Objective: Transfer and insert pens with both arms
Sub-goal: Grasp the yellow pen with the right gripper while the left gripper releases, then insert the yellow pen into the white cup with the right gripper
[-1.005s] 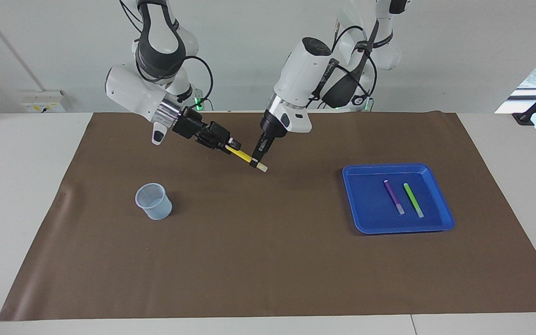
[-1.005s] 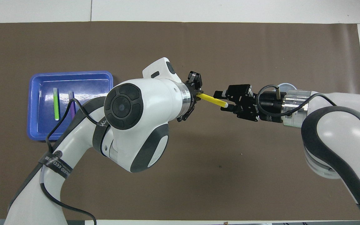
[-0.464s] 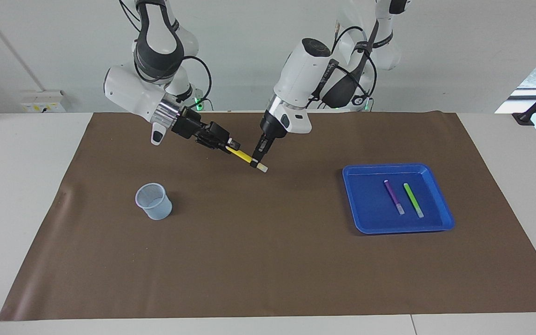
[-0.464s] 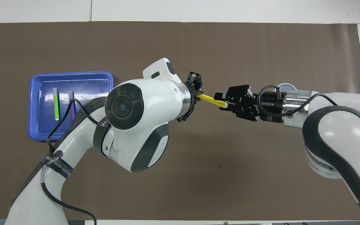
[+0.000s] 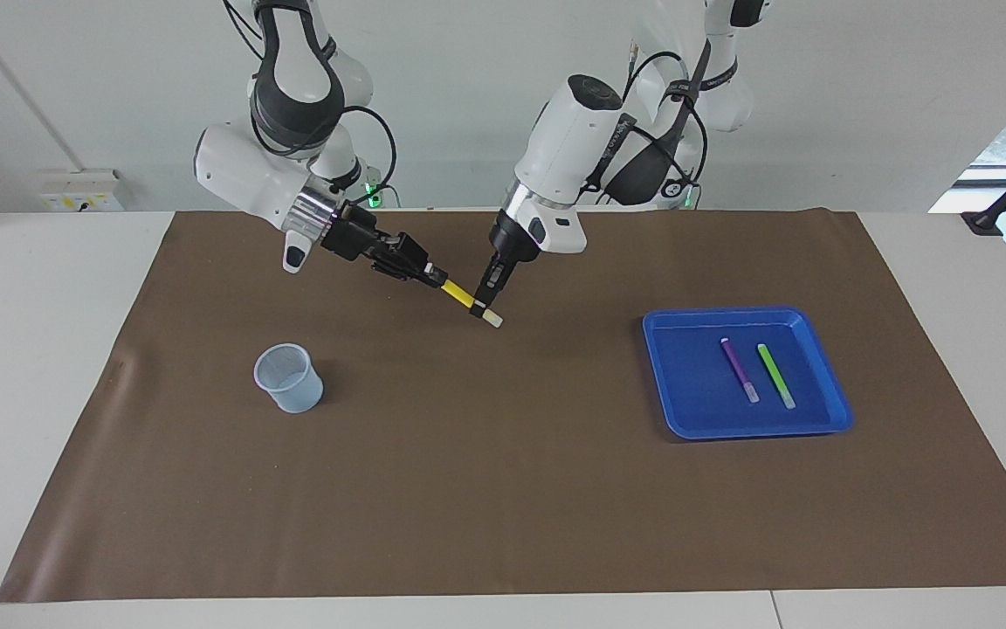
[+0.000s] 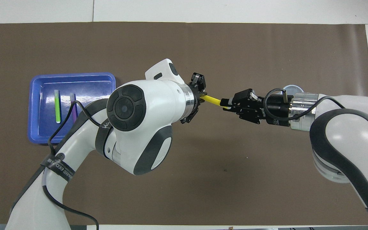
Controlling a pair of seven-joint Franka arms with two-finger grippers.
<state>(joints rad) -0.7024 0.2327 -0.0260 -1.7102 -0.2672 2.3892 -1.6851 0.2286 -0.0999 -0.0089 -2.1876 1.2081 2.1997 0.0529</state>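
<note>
A yellow pen (image 5: 459, 295) hangs tilted in the air over the brown mat, held at one end. My left gripper (image 5: 482, 306) is shut on it near its pale lower end. My right gripper (image 5: 435, 276) is closing on its upper end. In the overhead view the yellow pen (image 6: 212, 100) spans the gap between the left gripper (image 6: 202, 95) and the right gripper (image 6: 226, 103). The purple pen (image 5: 740, 370) and the light green pen (image 5: 776, 376) lie side by side in the blue tray (image 5: 695, 419).
A pale translucent cup (image 5: 290, 377) stands upright on the brown mat (image 5: 503, 489) toward the right arm's end. In the overhead view the right wrist hides most of the cup (image 6: 292, 88). The blue tray (image 6: 37, 127) sits toward the left arm's end.
My right gripper is closing on the yellow pen's upper end. The left gripper has kept its hold, and the pen has barely shifted.
</note>
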